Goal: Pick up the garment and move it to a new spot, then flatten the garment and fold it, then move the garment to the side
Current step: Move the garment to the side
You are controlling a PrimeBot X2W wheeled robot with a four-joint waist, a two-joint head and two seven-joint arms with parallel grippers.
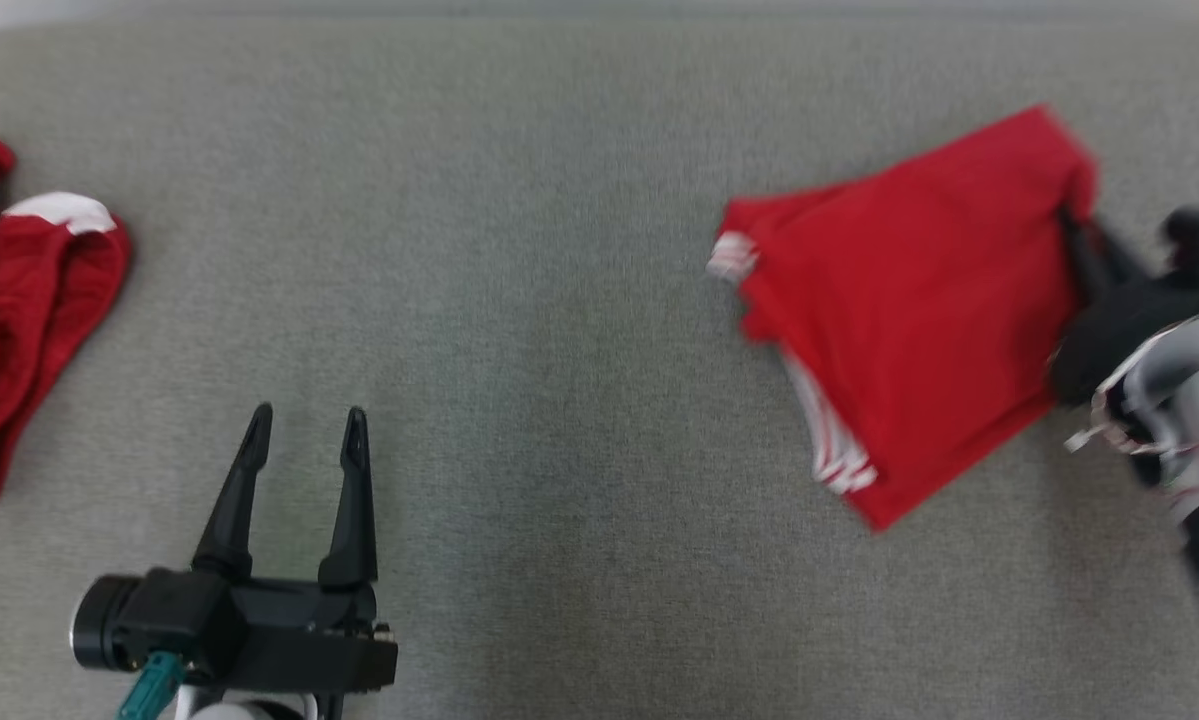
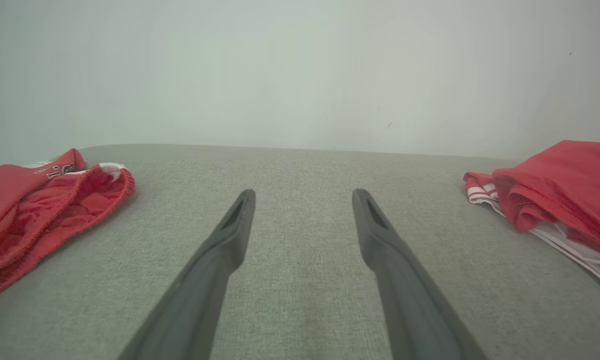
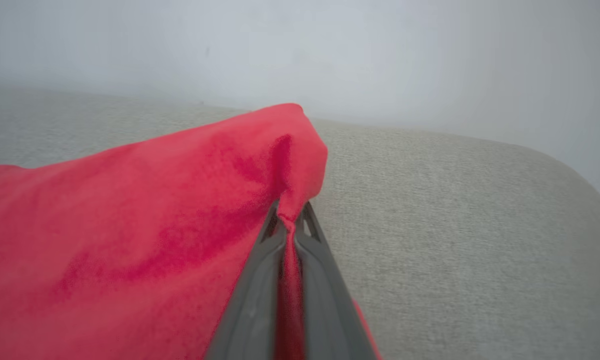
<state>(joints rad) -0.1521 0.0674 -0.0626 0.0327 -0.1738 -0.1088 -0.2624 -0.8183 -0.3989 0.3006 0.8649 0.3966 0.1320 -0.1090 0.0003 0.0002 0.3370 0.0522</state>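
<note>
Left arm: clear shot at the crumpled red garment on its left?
Probably yes: the left gripper stands open, and only bare grey fabric lies between it and the crumpled red garment. Actual reach is uncertain.

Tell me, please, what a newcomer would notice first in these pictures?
The folded red garment on the right of the grey surface, its corner pinched in the right gripper. Next, the left gripper, open and empty at lower left, and a crumpled red garment at the far left edge.
</note>
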